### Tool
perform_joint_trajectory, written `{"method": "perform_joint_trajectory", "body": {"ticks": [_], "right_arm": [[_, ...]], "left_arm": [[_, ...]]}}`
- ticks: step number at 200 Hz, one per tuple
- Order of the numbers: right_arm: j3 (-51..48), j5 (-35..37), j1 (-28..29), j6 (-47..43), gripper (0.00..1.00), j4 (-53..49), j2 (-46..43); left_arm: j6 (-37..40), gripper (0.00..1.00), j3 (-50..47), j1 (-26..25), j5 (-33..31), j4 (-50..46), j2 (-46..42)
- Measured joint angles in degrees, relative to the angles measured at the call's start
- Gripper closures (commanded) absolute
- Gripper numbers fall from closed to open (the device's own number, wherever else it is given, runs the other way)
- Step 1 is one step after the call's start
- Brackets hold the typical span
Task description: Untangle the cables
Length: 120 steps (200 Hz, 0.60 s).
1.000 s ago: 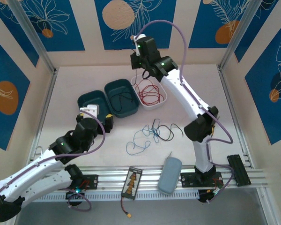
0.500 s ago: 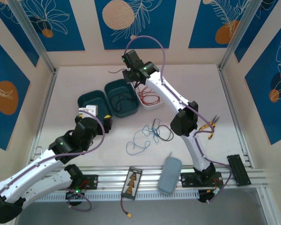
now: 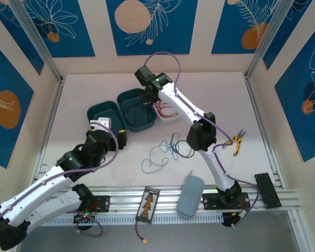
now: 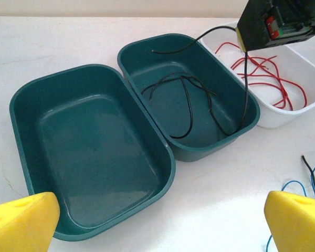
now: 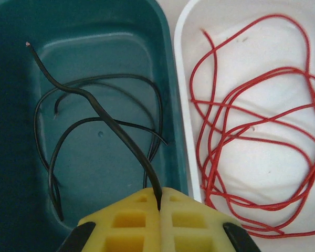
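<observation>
- The cables (image 3: 170,148) are split up (by colour, mostly): a blue-and-black tangle lies loose near the middle of the surface (image 3: 241,100), at 6 o'clock from the trays.
- Two teal trays touch along their rims. The empty teal tray (image 4: 94,147) sits at 8 o'clock of the second teal tray (image 4: 147,63), which holds loops of black wire (image 4: 189,105).
- The white tray (image 4: 286,113) touches the second teal tray at its 3 o'clock side, with red wires (image 5: 252,131) coiled inside.
- The left claw (image 4: 157,226) gapes wide and holds nothing, at 6 o'clock of the empty teal tray.
- The right claw (image 5: 158,202) hangs over the second teal tray, pinched tight on one black strand (image 5: 94,105), whose free end points to 11 o'clock in the wrist view.
- Yellow-handled pliers (image 3: 236,139) lie at 3 o'clock of the tangle, well apart.
</observation>
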Motion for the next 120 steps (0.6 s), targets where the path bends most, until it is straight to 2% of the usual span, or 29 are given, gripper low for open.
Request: {"method": "perform_joint_trajectory", "body": {"ticks": [105, 120], "right_arm": [[0.17, 0.00, 2.34, 1.25, 1.00, -1.11, 9.07], [0.90, 0.00, 2.45, 1.20, 0.93, -1.29, 9.07]], "left_arm": [[-0.61, 0.00, -0.33, 1.14, 2.58, 0.00, 0.04], [-0.63, 0.00, -0.33, 1.27, 2.75, 0.00, 0.07]]}}
